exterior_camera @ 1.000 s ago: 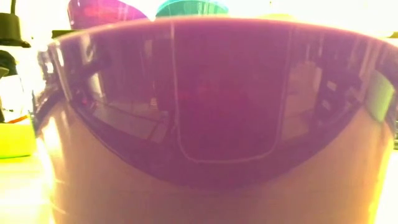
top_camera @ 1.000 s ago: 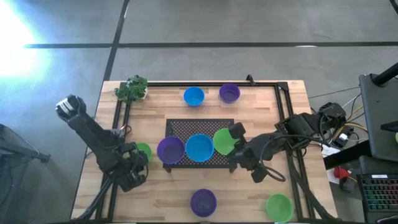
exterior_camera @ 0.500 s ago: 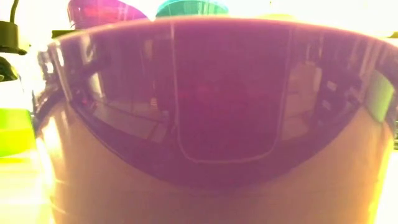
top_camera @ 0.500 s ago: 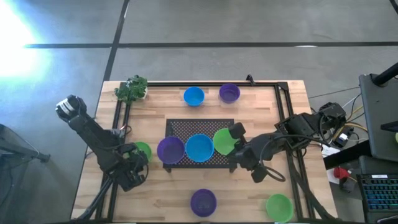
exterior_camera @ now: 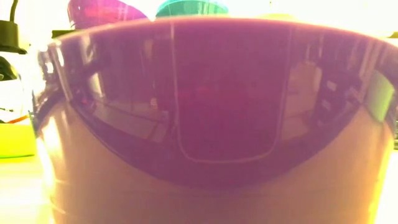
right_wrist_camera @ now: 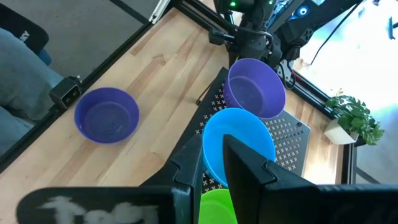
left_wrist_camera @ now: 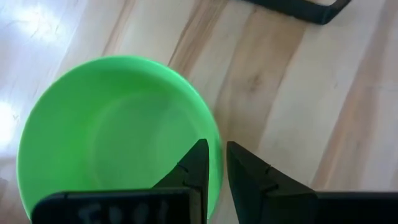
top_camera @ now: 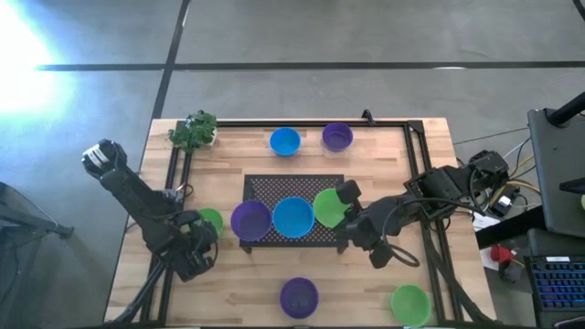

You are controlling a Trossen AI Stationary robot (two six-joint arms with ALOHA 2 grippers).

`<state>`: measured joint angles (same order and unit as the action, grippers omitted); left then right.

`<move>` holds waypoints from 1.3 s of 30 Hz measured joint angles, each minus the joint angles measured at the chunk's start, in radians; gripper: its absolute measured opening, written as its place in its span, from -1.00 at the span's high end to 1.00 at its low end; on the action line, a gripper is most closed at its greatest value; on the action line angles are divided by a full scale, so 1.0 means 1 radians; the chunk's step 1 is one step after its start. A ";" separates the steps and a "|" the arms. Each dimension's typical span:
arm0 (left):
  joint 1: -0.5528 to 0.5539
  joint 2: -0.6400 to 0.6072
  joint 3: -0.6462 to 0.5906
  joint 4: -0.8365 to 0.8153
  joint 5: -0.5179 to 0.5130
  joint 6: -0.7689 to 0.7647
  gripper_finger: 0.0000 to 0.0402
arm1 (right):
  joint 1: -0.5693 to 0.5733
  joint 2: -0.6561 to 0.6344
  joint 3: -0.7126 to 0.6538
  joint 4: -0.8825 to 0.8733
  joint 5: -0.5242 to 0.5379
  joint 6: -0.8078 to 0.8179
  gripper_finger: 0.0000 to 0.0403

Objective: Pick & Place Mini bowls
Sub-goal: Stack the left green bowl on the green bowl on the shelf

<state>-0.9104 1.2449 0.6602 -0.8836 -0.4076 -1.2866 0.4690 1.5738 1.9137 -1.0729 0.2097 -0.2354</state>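
The wooden table (top_camera: 384, 146) was the biggest thing in play, with the black mesh mat (top_camera: 294, 187) sitting about in the middle of it, so I placed everything else off that mat. My two arms came next: my left gripper (top_camera: 203, 239) was down off the mat's left edge, and my right gripper (top_camera: 345, 215) was at the mat's right edge.

On the mat itself three bowls sat in a touching row: a purple bowl (top_camera: 249, 220), a blue bowl (top_camera: 293, 217) and a green bowl (top_camera: 327, 206). My right fingers were nearly together, held well above that green one on the mat's right side.

Over on the left of the mat, a second green bowl (left_wrist_camera: 118, 134) rested on the bare wood, and my left fingers (left_wrist_camera: 198, 168) were hovering at its rim, open by just a thin gap.

Beyond the mat's far edge stood another blue bowl (top_camera: 284, 141) and another purple bowl (top_camera: 337, 136), side by side but apart. On the near side of the mat was a third purple bowl (top_camera: 298, 296), with a third green bowl (top_camera: 409, 302) further right of it.

The little plant (top_camera: 195, 131) sat off the mat's far left corner.
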 joint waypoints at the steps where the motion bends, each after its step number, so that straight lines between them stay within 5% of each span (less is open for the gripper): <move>1: 0.000 0.000 -0.005 0.002 0.000 -0.005 0.75 | 0.000 0.000 0.000 0.000 0.000 0.000 0.71; 22: 0.000 0.001 -0.026 0.019 0.009 -0.035 0.76 | 0.000 0.000 0.000 0.000 0.000 0.000 0.71; 29: 0.000 0.001 -0.026 0.016 0.036 -0.054 0.97 | 0.000 0.000 0.000 0.000 0.000 0.000 0.71; 39: 0.000 0.001 0.006 0.005 0.048 -0.015 0.99 | 0.000 0.000 0.000 0.000 0.000 0.000 0.71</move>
<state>-0.9100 1.2457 0.6662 -0.8787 -0.3593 -1.3013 0.4690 1.5742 1.9137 -1.0725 0.2096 -0.2352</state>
